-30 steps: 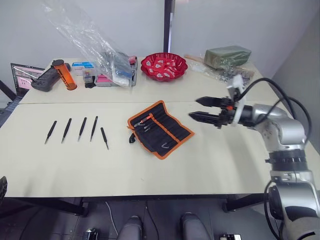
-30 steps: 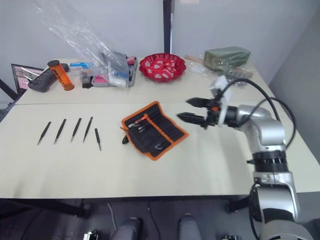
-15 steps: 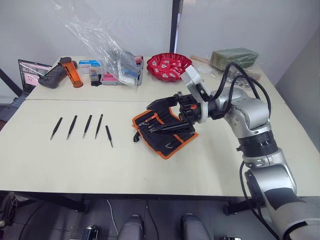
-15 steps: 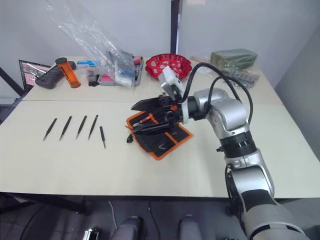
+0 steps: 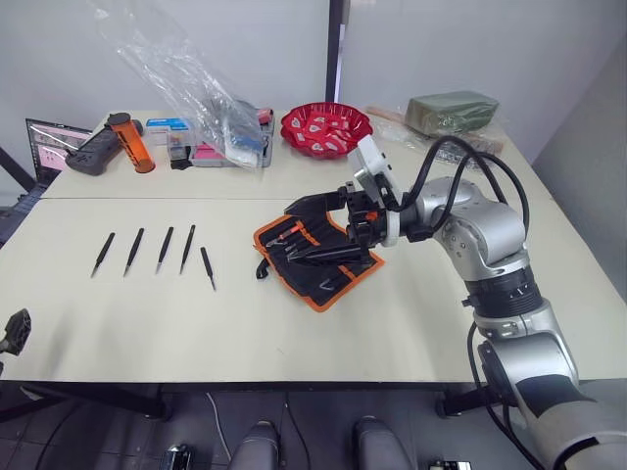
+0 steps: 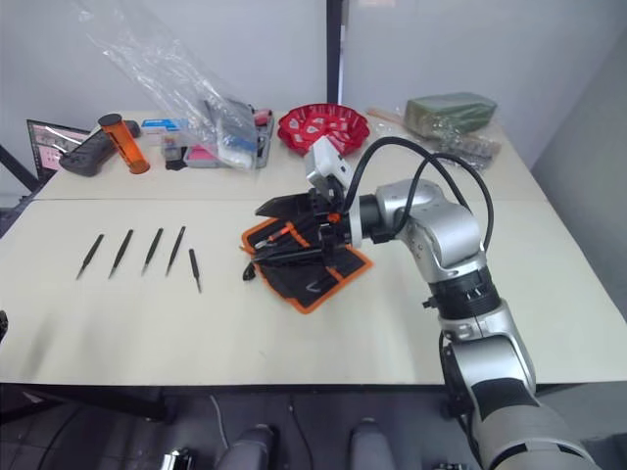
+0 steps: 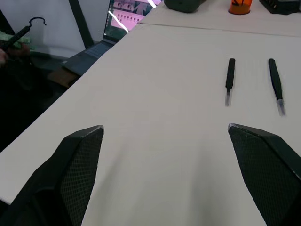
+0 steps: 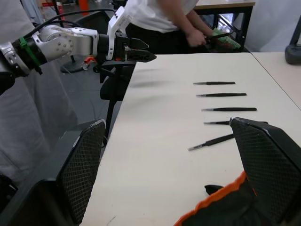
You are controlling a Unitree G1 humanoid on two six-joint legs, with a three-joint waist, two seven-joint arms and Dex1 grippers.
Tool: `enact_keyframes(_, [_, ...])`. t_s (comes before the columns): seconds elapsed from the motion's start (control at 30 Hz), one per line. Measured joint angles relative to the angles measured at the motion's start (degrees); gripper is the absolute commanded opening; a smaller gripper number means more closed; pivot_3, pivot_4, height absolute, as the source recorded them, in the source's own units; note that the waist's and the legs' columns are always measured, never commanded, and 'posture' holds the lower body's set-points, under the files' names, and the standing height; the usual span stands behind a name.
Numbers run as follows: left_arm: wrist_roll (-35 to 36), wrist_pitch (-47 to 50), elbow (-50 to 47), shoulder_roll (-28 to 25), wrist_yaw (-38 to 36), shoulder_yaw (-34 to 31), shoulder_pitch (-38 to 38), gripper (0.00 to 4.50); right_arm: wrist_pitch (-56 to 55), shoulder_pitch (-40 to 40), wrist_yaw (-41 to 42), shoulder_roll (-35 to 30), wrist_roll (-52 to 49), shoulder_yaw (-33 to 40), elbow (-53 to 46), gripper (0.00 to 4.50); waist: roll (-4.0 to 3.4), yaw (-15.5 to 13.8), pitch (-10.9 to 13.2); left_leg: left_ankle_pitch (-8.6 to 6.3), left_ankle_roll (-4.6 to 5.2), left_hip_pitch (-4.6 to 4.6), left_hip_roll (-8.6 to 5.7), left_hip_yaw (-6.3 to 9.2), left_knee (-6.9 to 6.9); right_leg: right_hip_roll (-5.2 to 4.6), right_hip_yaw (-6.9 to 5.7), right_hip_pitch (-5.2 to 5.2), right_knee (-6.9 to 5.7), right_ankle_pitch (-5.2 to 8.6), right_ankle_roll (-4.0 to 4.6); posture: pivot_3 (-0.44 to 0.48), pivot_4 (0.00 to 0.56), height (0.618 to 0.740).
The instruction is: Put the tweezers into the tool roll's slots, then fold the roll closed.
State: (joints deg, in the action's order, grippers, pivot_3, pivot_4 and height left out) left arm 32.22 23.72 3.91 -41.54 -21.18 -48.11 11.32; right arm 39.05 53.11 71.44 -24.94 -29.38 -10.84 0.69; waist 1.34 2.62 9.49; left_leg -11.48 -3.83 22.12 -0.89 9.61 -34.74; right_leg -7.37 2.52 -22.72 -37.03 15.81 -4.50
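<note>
Head view: tool roll (unfolded), tweezers outside.

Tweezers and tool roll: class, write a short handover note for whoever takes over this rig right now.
Right gripper: open, empty, over the tool roll.
Left gripper: open, empty, low over the table at its left edge.
Tool roll: lies unfolded mid-table, a few small tools in its slots.
Tweezers: all five in a row on the table, left of the roll, none slotted.
Done: nothing yet.
Left: slot all five tweezers, then fold the roll closed.
</note>
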Motion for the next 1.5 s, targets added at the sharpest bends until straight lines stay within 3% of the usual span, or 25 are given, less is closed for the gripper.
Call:
enact_keyframes(0.13, [-4.0, -5.1, 14.5, -3.6, -4.6, 6.2, -10.9, 4.50, 0.6, -0.7, -2.6, -0.7, 0.0, 0.1, -2.5, 4.48, 0.00, 0.0, 0.0, 0.02, -0.03, 0.04, 0.00, -0.03, -0.01, 0.00, 0.00, -0.05, 0.00, -0.01, 0.00, 0.000, 0.150, 0.740])
enact_keyframes(0.37, [-9.7, -12.7, 34.0, -3.7, -8.6, 15.0, -26.4, 4.50, 1.7, -2.7, -6.3, -1.6, -0.1, 0.7, -5.0, 4.48, 0.06, 0.0, 0.0, 0.06, -0.07, 0.21, 0.01, -0.02, -0.04, 0.00, -0.01, -0.33, -0.13, -0.06, 0.06, 0.000, 0.150, 0.740])
enact_keyframes(0.63, [-14.6, -18.2, 50.1, -3.9, -10.7, 21.1, -37.9, 4.50, 2.4, -3.7, -8.4, -3.2, -0.2, 1.0, -7.5, 4.48, 0.08, 0.5, 0.0, 0.06, -0.06, 0.20, 0.01, -0.02, -0.03, 0.00, -0.03, -0.37, -0.21, -0.07, 0.06, 0.000, 0.150, 0.740])
enact_keyframes(0.8, [-16.5, -21.2, 55.8, -4.2, -10.4, 22.7, -41.3, 3.06, 2.5, -4.4, -9.6, -3.8, -0.2, 1.4, -8.2, 4.50, 0.09, 0.9, 0.0, 0.06, -0.06, 0.16, 0.00, -0.01, -0.07, -0.01, -0.03, -0.40, -0.47, -0.07, 0.06, 0.000, 0.150, 0.740])
enact_keyframes(1.1, [-18.2, -23.3, 62.3, -4.2, -9.5, 24.3, -46.7, 0.05, 2.7, -4.4, -10.8, -4.3, -1.1, 2.2, -9.3, 4.50, 0.09, 0.5, 0.0, 0.07, -0.06, 0.16, 0.00, 0.00, -0.14, -0.01, -0.04, -0.40, -0.57, -0.06, 0.05, 0.000, 0.150, 0.740])
enact_keyframes(1.37, [-17.4, -23.9, 63.5, -4.3, -9.9, 23.2, -47.5, 0.02, 3.2, -4.5, -10.8, -5.3, -1.2, 2.3, -10.3, 4.50, 0.09, 0.8, 0.0, 0.07, -0.06, 0.17, 0.00, 0.01, -0.13, -0.01, -0.04, -0.42, -0.61, -0.06, 0.05, 0.000, 0.150, 0.740])
enact_keyframes(1.5, [-16.1, -23.4, 55.9, -5.5, -14.0, 23.0, -46.8, 0.02, 3.2, -7.3, -10.4, -6.6, -0.8, 1.9, -10.6, 4.50, 0.21, 0.9, 0.0, 0.08, -0.09, 0.22, 0.00, 0.06, -0.13, -0.01, -0.08, -0.44, -0.62, -0.06, 0.06, 0.000, 0.150, 0.740])
